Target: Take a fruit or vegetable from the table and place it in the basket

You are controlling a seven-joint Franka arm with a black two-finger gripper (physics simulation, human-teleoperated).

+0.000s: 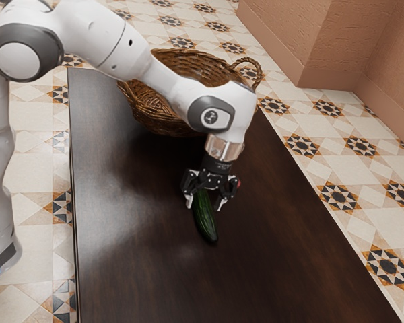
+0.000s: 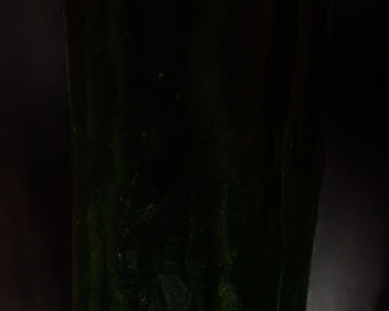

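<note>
The black gripper (image 1: 205,204) is low over the table in the exterior view, its fingers spread on either side of a dark green cucumber (image 1: 205,222). A gap shows between the cucumber and the finger on the exterior view's right. The cucumber's upper end is hidden beneath the hand, while its lower end points toward the exterior view's bottom. Very close and dark under the hand, the cucumber (image 2: 194,194) runs lengthwise through the wrist view. Behind the arm is the brown wicker basket (image 1: 150,110), partly covered by it.
The dark wooden table (image 1: 135,269) extends around the cucumber, with its long edge toward the exterior view's right above a tiled floor (image 1: 340,168). The basket's looped handle (image 1: 249,62) rises at the table's far end, near the forearm.
</note>
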